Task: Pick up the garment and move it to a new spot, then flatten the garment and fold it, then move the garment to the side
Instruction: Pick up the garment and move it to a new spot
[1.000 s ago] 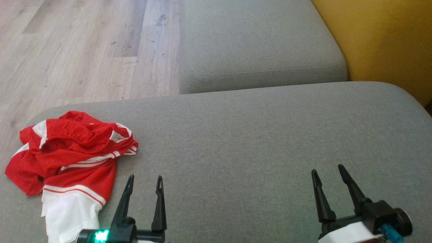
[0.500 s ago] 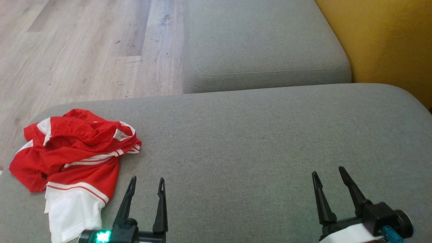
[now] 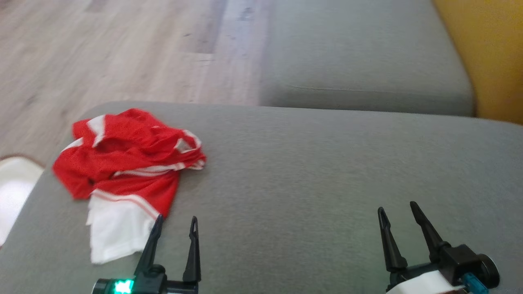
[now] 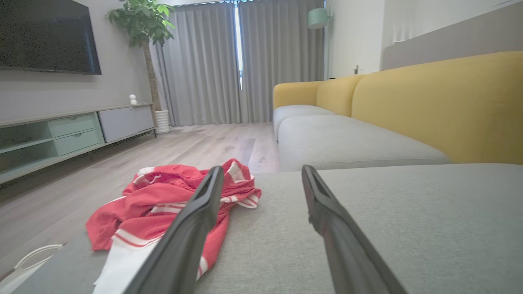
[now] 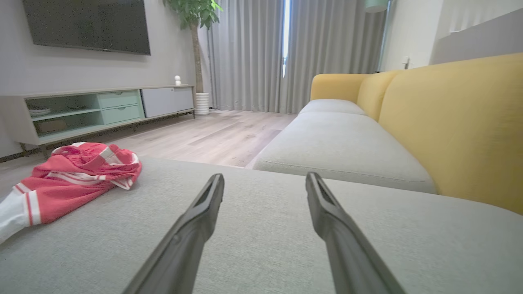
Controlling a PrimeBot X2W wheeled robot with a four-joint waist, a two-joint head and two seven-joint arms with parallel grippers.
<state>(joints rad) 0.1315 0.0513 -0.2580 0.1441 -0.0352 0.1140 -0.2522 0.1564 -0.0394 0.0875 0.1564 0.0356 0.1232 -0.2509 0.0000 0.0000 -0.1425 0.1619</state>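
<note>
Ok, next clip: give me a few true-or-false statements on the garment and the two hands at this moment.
1. The garment lies crumpled on the grey cushion. True.
2. The left hand is shut on the garment. False: it is open and holds nothing.
3. The right hand is open and empty. True.
4. The garment lies nearer the right hand. False: it lies by the left hand.
5. The garment is plain blue. False: it is red and white.

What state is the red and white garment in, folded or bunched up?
Bunched up, not folded: the garment lies in a crumpled heap on the grey cushion, one white end trailing out.
</note>
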